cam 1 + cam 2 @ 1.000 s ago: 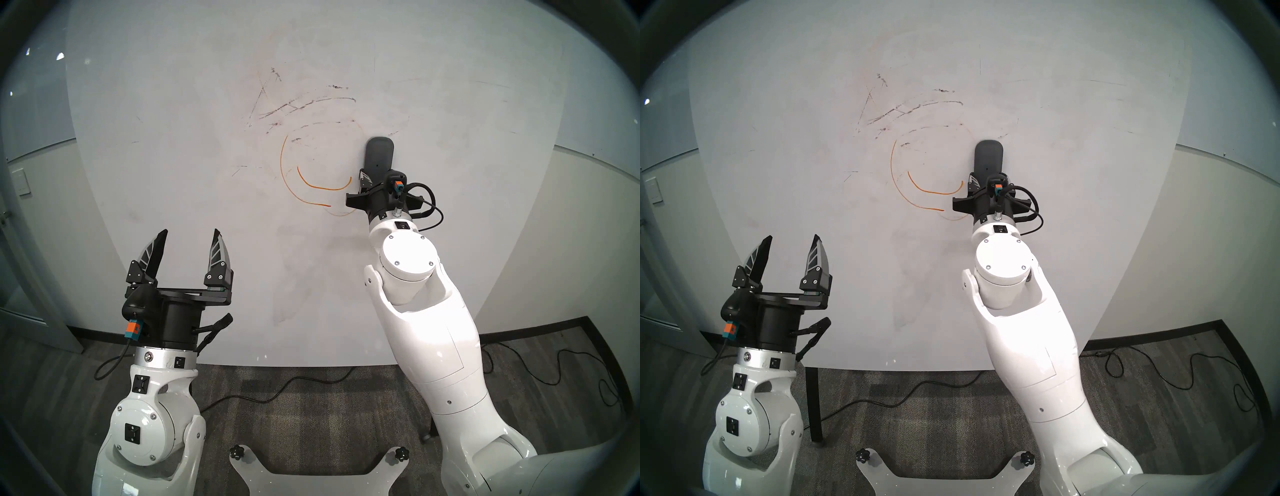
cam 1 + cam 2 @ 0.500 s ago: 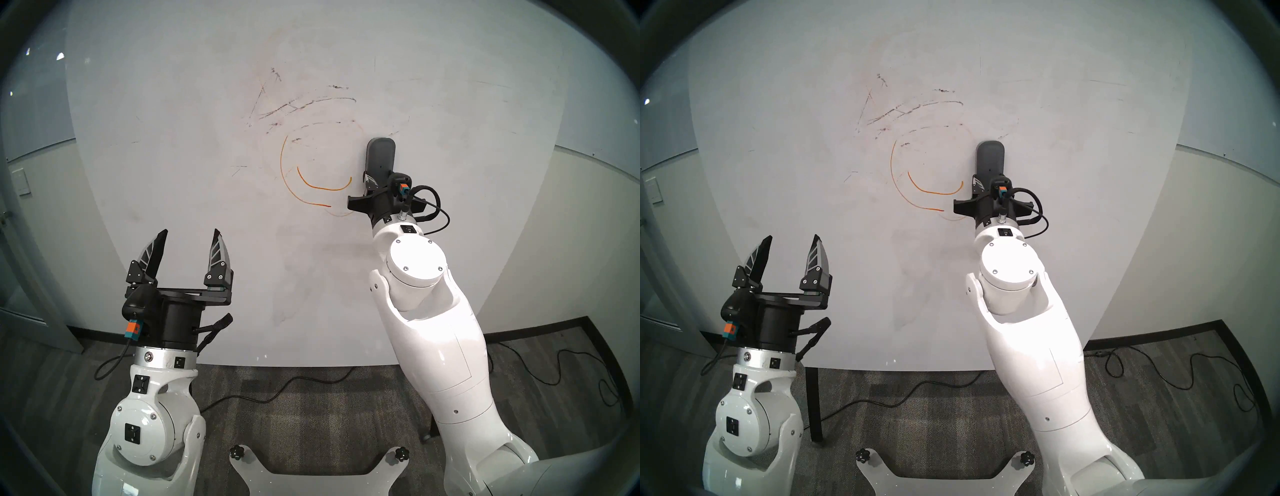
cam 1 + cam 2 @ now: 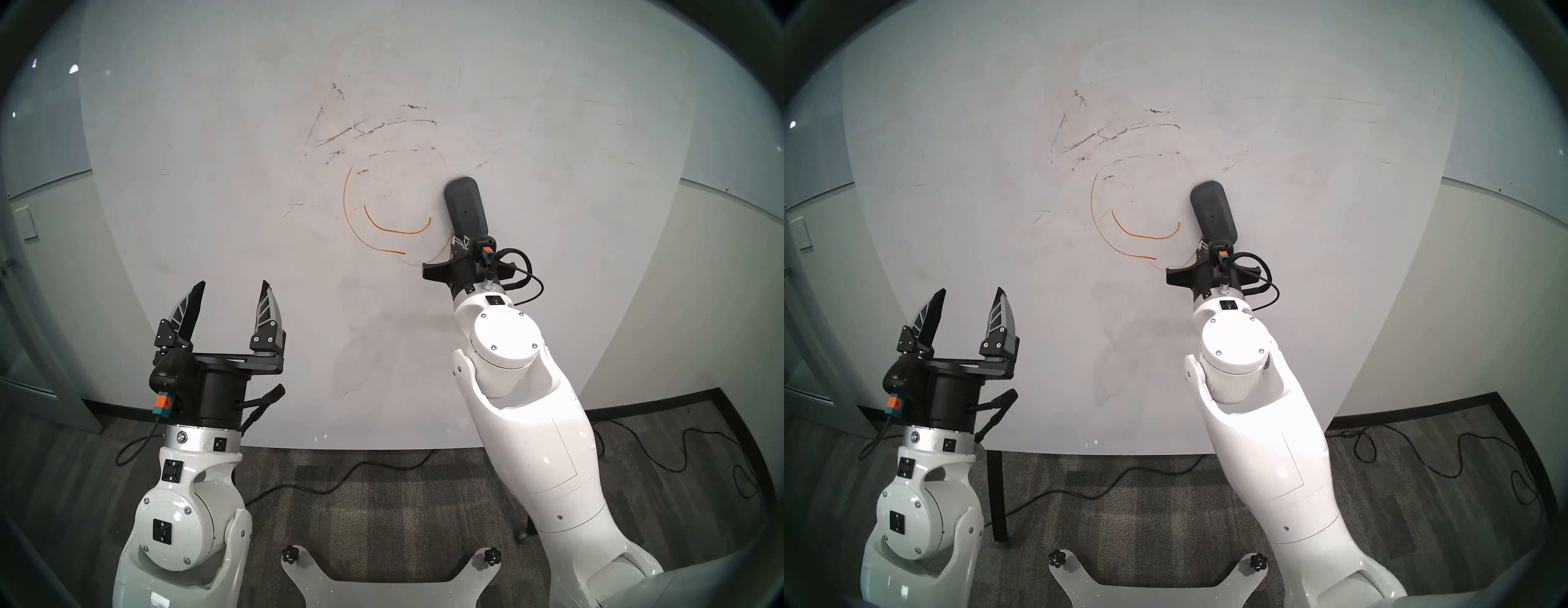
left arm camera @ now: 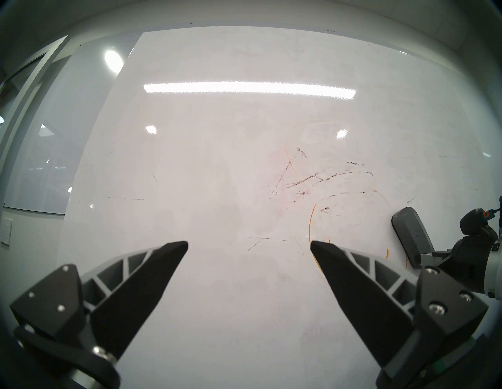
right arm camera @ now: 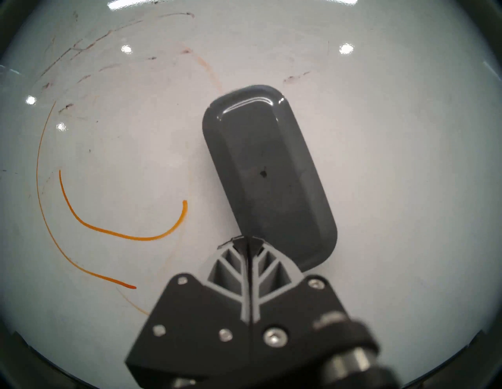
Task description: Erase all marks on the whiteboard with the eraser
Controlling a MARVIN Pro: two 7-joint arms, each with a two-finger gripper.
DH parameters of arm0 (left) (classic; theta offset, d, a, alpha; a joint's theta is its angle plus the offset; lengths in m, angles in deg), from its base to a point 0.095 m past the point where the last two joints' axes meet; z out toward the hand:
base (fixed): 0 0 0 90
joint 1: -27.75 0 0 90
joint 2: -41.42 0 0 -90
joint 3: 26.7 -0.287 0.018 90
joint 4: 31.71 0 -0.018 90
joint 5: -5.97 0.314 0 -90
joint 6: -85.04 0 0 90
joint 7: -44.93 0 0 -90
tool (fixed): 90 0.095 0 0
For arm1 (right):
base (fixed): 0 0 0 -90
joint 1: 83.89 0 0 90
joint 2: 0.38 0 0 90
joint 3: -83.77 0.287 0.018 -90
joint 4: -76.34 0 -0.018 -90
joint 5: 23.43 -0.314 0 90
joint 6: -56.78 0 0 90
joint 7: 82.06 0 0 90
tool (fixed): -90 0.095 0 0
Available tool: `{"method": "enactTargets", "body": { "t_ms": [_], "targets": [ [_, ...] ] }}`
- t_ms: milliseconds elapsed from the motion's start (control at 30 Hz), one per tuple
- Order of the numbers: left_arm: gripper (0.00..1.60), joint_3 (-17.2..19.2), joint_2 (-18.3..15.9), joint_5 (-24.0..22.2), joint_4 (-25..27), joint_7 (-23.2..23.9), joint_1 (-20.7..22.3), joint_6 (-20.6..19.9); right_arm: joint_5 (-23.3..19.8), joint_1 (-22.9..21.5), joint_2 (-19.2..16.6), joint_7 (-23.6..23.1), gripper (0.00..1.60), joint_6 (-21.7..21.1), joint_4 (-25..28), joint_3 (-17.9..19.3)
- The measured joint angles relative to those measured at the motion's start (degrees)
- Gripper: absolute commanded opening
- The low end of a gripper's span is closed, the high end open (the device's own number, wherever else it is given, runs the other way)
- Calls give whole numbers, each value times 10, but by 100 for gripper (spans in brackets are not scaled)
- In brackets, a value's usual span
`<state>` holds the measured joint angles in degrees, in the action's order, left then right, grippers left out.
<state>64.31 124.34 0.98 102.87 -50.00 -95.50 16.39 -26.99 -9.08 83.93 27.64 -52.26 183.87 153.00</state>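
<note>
The whiteboard [image 3: 212, 170] fills the view ahead. Its marks are an orange curved mouth [image 3: 394, 231] [image 5: 122, 233], an orange outline arc [image 3: 345, 199] and scratchy black streaks [image 3: 369, 127] above. The dark grey eraser [image 3: 465, 206] [image 5: 266, 173] lies flat on the board just right of the orange lines, with its top tilted left. My right gripper [image 5: 248, 240] [image 3: 460, 240] is shut, fingers pressed together, and its tips touch the eraser's lower left edge without gripping it. My left gripper [image 3: 232, 284] [image 4: 249, 243] hangs open and empty in front of the board's lower left.
A black board leg [image 3: 998, 492] stands on the carpet below the board. Black cables [image 3: 339, 479] trail over the floor, more at the right [image 3: 700, 450]. A wall switch [image 3: 27, 223] is at far left. My white base [image 3: 390, 577] is at the bottom.
My right gripper has drawn back down the board and off the eraser's lower half. The eraser has tipped its top to the left and slid slightly down. The left arm has not moved.
</note>
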Motion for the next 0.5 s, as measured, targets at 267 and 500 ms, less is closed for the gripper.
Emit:
{"method": "enactTargets", "body": {
  "t_ms": [267, 500],
  "targets": [
    [160, 0, 0, 0, 0, 0, 0, 0, 8, 0, 2, 4, 43, 4, -1, -3],
    [160, 0, 0, 0, 0, 0, 0, 0, 19, 1, 2, 9, 160, 12, 3, -4]
  ]
}}
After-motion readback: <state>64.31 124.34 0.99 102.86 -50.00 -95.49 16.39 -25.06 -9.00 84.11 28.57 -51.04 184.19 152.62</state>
